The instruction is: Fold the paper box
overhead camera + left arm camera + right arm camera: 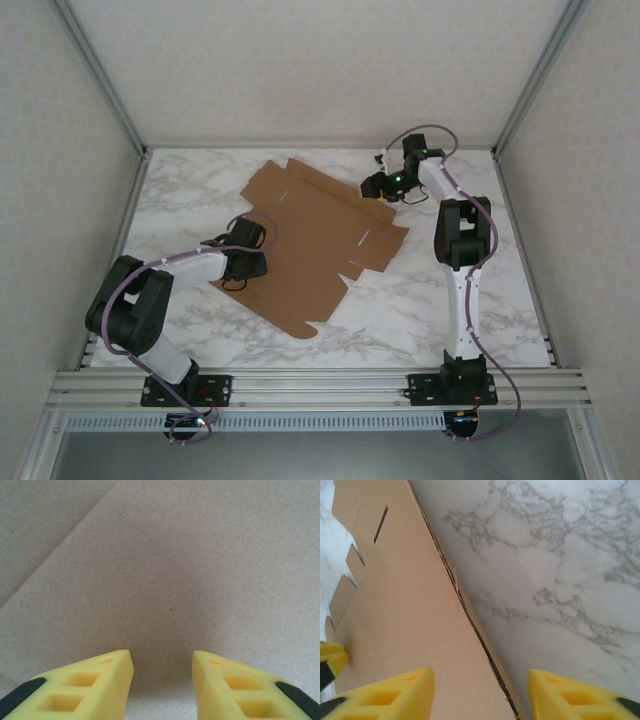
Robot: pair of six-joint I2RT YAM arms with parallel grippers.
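Matte die-cut paper box (pixel 310 245) on veined marble table (pixel 560 580), left gripper (pixel 161 657) parted at 9 o'clock, right gripper (pixel 480 677) parted astride 1 o'clock edge

flat brown paper box (pixel 310 250), seemingly unfolded

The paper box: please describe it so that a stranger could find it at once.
Start from the white marble table. In its middle lies the paper box, a spread-out, unfolded sheet. It alone is brown cardboard, with notched flaps and slits along its edges.
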